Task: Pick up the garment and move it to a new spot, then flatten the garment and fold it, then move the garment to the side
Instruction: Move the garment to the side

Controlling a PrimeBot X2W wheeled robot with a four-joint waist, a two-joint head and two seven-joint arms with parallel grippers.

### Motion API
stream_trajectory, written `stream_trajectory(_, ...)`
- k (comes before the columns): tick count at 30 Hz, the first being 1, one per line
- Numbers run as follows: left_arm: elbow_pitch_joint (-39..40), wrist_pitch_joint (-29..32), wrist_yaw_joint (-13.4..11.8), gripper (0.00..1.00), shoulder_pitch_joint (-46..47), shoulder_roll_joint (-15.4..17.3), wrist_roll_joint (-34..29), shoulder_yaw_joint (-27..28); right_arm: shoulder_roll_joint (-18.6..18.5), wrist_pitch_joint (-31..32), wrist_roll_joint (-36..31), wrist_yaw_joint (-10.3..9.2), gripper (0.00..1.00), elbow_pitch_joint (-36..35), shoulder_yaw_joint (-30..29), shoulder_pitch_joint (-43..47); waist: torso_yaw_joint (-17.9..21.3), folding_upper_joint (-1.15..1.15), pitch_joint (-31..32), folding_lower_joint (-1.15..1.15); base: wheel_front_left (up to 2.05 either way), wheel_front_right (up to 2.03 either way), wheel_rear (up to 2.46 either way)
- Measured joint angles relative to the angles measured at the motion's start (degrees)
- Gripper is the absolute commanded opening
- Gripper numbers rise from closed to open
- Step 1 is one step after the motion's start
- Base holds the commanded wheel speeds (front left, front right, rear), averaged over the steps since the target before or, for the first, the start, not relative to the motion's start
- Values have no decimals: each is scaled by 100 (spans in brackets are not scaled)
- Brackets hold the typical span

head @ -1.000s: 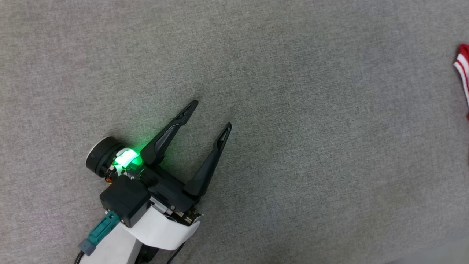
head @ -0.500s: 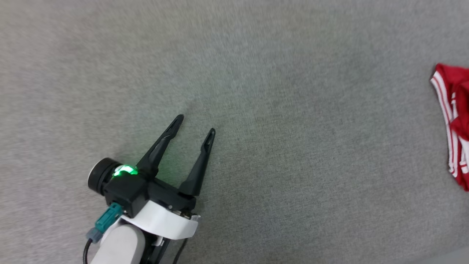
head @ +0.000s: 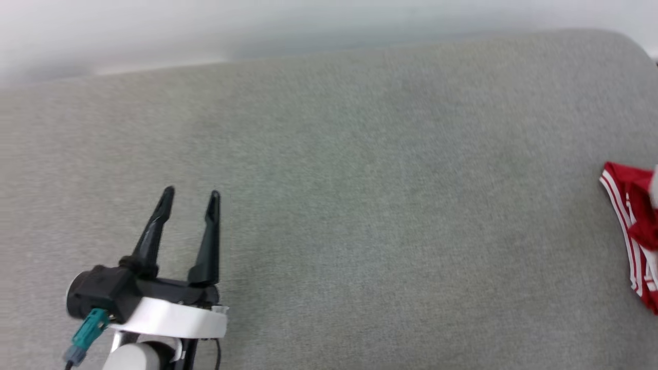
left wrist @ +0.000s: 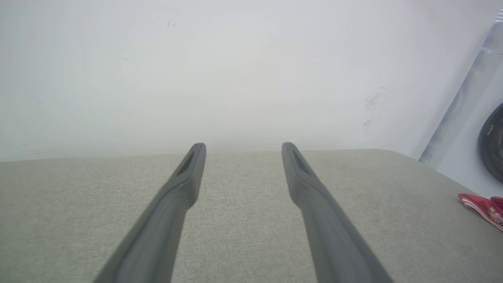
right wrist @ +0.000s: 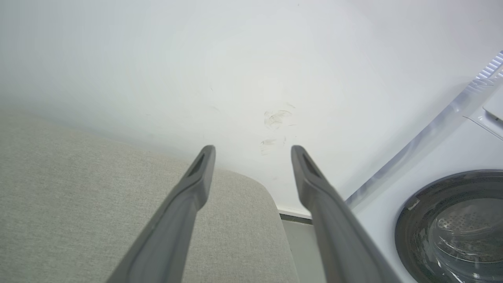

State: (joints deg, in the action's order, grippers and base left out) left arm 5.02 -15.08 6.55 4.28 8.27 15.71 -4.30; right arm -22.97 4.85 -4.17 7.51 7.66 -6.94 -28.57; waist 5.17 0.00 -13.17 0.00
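The garment [head: 633,226], bright red with red-and-white stripe trim, lies bunched at the far right edge of the grey padded surface [head: 360,205], cut off by the frame. A corner of the garment [left wrist: 481,206] also shows low at the right in the left wrist view. My left gripper [head: 190,194] hovers open over the surface at the lower left, far from the garment, nothing between its fingers; in its own view the left gripper [left wrist: 243,147] points at the white wall. My right gripper [right wrist: 253,150] stands open and empty short of the surface's rounded far corner.
A white wall [right wrist: 235,59] rises behind the padded surface. To the right stands a white washing machine [right wrist: 452,157] with a dark round door [right wrist: 452,228]. A strip of floor [right wrist: 298,243] separates it from the surface's edge.
The head camera has tilted up, bringing the surface's far edge and wall into view. My left gripper has turned so its fingers point straight ahead. More of the garment shows at the right.
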Motion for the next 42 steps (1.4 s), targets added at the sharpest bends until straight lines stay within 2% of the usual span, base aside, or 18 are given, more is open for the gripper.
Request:
stream_trajectory(7, -67, 0, 0, 100, -365, -158, -86, 408, 1143, -421, 294, 0, 100, -967, -92, 1081, -317, 0, 554, 0, 0, 0, 0)
stream_trajectory(12, -257, 1, 8, 100, -625, -229, -115, 524, 1563, -927, 591, 0, 100, -1082, 71, 1690, -447, 0, 823, 0, 0, 0, 0)
stream_trajectory(17, -323, 1, 36, 100, -727, -297, -142, 600, 1713, -1337, 915, 0, 100, -881, 231, 2018, -476, 0, 954, -1, 0, 0, 0)
stream_trajectory(24, -431, 1, 63, 100, -842, -338, -151, 623, 1875, -1697, 966, 0, 100, -644, 454, 2380, -454, 0, 1030, -1, 0, 0, 0)
stream_trajectory(42, -459, 1, 85, 100, -906, -377, -343, 573, 1992, -1919, 868, -1, 100, -393, 602, 2512, -343, 0, 1145, 0, 0, 0, 0)
